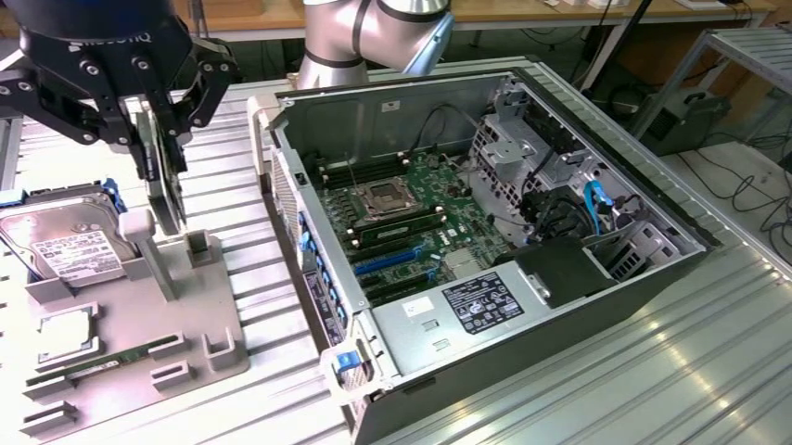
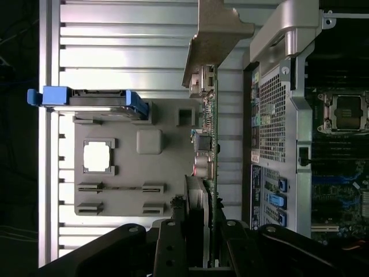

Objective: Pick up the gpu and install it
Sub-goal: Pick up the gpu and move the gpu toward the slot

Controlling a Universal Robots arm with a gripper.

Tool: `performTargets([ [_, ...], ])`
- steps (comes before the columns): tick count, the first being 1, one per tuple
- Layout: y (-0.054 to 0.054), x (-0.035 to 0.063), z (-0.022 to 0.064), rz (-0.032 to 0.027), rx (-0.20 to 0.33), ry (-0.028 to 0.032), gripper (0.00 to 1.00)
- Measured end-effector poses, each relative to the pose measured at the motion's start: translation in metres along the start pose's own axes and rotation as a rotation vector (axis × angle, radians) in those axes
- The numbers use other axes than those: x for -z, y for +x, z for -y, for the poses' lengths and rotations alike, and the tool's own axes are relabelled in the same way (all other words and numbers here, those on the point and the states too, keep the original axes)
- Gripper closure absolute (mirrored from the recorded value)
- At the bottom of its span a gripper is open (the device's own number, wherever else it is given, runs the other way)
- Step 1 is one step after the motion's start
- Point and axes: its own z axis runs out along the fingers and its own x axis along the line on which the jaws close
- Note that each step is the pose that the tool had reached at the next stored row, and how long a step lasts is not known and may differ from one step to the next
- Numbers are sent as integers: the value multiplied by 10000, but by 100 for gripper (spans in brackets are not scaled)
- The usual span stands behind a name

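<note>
— Where is the card?
— My black pincer (image 1: 155, 139) is clamped on the thin green circuit-board gpu with pale metal bracket (image 1: 163, 190). It stands upright on edge over the grey plastic holder tray (image 1: 185, 315), at the exterior view's left.
— Clear of the tray?
— I cannot tell. The open black computer case (image 1: 495, 232) lies just beside it on the ribbed metal worktop (image 1: 693, 352).

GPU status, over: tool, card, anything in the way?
Tool shut on gpu. Gpu upright at grey holder, exterior view's left. Open computer case beside it; nothing between.
</note>
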Motion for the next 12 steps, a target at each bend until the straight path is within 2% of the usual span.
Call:
performTargets([
  [12,-4,195,-13,1,0,-1,73],
])
